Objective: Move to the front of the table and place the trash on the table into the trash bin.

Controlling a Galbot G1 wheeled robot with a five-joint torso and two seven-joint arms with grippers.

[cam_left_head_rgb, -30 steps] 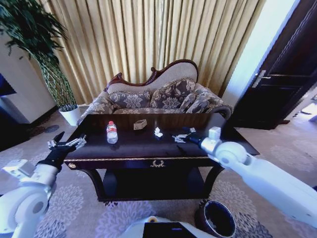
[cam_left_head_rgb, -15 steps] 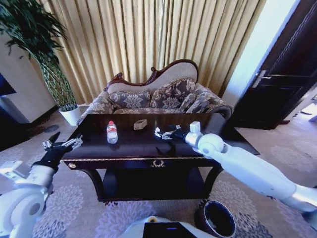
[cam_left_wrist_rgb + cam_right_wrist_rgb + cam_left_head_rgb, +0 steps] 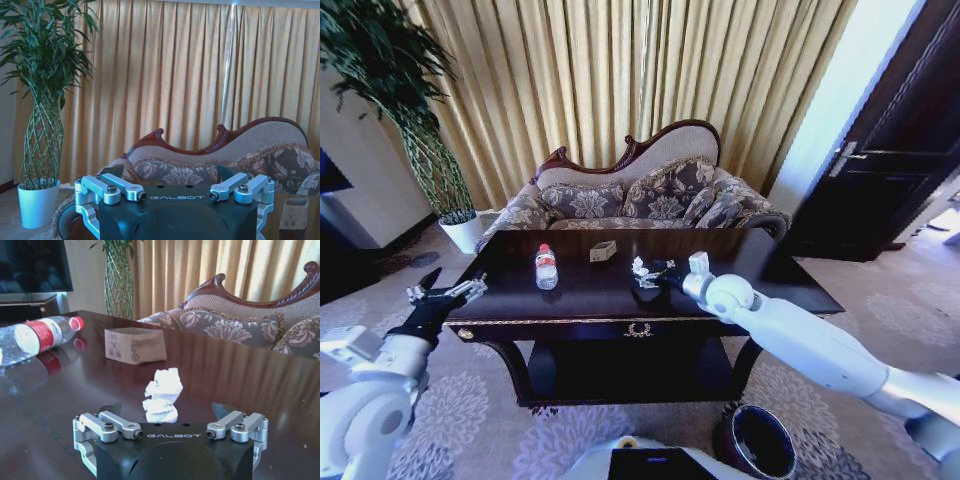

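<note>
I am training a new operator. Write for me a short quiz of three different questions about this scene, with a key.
1. True or false: the right gripper is shut on the white scrap.
2. Which item stands nearest the table's left end? A) the carton B) the bottle C) the white scrap
3. Fill in: the left gripper hovers beside the table's ____ end.

Key: 1 false, it is open just before the scrap; 2 B; 3 left.

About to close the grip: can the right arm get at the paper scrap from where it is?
Probably yes. The right gripper is open on the table, and the paper scrap lies just ahead between its fingers, nothing between.
</note>
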